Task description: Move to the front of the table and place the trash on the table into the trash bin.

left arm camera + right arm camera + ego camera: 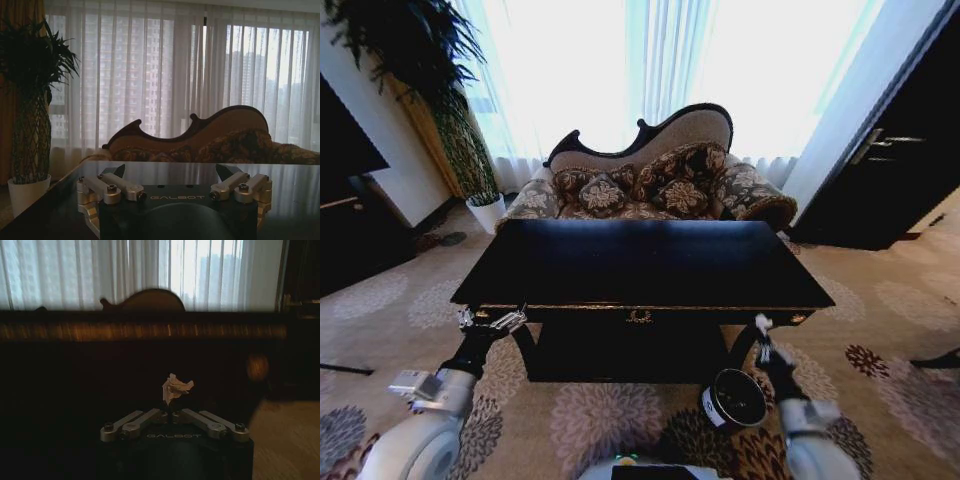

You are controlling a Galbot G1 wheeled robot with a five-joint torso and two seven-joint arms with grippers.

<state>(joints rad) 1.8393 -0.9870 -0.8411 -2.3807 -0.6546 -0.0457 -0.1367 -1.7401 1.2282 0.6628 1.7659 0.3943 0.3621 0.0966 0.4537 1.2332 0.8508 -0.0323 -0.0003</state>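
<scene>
Worktop (640, 262): glossy black, bare top, at 12 o'clock before the robot, sofa (655, 185) behind it.

Left claw (492, 321): at the worktop's front-left corner, about 10 o'clock, fingers (119, 171) spread wide, holding nothing.

Right claw (762, 333): at 2 o'clock, below the worktop's front-right edge, closed on a white crumpled paper scrap (175, 387).

Trash bin (734, 398): black, white label, on the carpet (590, 420) at 1 o'clock, just beside the right claw and lower.

Plant pot (486, 211): white, 11 o'clock, far left.
</scene>
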